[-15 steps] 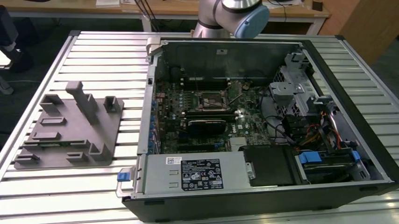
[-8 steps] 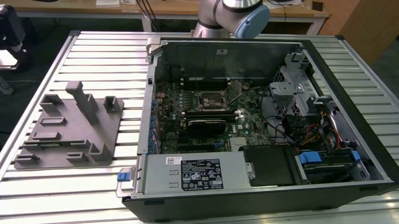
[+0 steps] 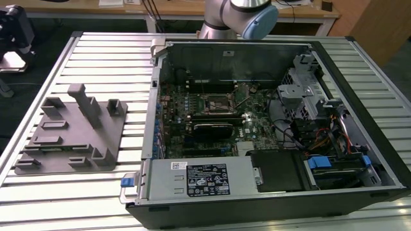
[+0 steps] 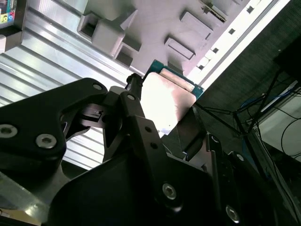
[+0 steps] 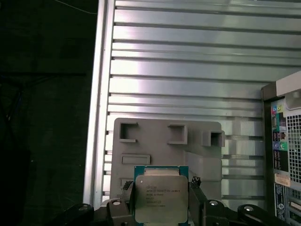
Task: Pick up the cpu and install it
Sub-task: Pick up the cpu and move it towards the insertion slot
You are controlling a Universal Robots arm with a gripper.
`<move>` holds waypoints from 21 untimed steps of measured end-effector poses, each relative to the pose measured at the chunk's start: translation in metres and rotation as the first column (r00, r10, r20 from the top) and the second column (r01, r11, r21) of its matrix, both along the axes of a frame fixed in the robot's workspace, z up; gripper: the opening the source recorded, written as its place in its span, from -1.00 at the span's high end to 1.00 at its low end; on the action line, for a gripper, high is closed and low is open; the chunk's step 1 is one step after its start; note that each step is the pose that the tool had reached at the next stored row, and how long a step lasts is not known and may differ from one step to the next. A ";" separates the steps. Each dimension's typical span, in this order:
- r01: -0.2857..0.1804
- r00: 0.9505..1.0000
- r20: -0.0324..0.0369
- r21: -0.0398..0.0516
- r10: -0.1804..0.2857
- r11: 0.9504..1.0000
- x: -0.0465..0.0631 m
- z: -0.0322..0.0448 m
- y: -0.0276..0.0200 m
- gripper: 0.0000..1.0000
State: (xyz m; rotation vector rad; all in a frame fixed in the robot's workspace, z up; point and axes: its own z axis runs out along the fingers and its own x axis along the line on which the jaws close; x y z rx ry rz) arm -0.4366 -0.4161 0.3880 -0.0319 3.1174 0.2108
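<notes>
The exterior view looks steeply down from high off the near side of the worktop (image 3: 77,202), taking in the whole open case (image 3: 257,211), the tray (image 3: 64,144) at the exterior view's left and the arm (image 3: 237,14) at the far edge. The first wrist view faces straight down past the claw (image 5: 161,188) and cpu (image 5: 161,202) onto tray, worktop and a case corner. The second wrist view sits close behind the claw, tilted across the tray. All three share tray and worktop

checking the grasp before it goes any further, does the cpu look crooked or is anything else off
Nothing stands out. In the first wrist view the cpu sits level and square in the gripper, with the grey tray beyond it, and shows no tilt or damage.
</notes>
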 end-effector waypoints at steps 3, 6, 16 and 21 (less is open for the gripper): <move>0.000 1.000 -0.001 -0.001 0.000 1.000 0.004 0.0000 0.0000 -0.09; 0.000 1.000 -0.003 -0.002 0.000 1.000 0.008 0.0000 0.0001 -0.09; 0.000 1.000 -0.006 -0.003 0.000 1.000 0.022 0.0000 0.0004 -0.09; 0.000 1.000 -0.007 -0.003 0.000 1.000 0.028 0.0000 0.0005 -0.09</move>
